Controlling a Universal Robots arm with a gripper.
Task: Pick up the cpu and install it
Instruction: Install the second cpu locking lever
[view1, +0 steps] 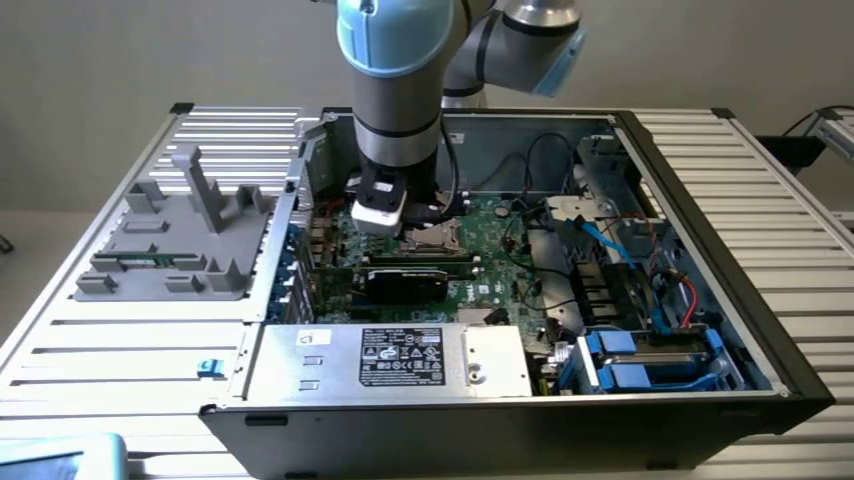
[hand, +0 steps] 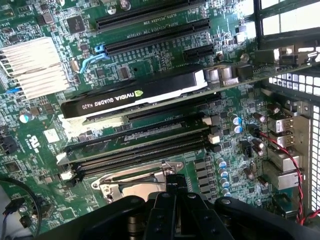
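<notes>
- Black fingers (hand: 176, 200) of the gripper (hand: 176, 186) are seen pressed together, just above the socket (hand: 135, 186); nothing can be made out held between them.
- Silvery metal within the socket frame may be the cpu (hand: 132, 192); this cannot be told for certain.
- Two long black memory slots (hand: 140, 150) are set beside the socket.
- One flat black graphics card (hand: 135, 95) stands beyond them.
- One ribbed silver heatsink (hand: 32, 67) is mounted on the green motherboard (hand: 235, 100).
- In the exterior view, the arm (view1: 394, 90) is lowered into the open case (view1: 694, 180).
</notes>
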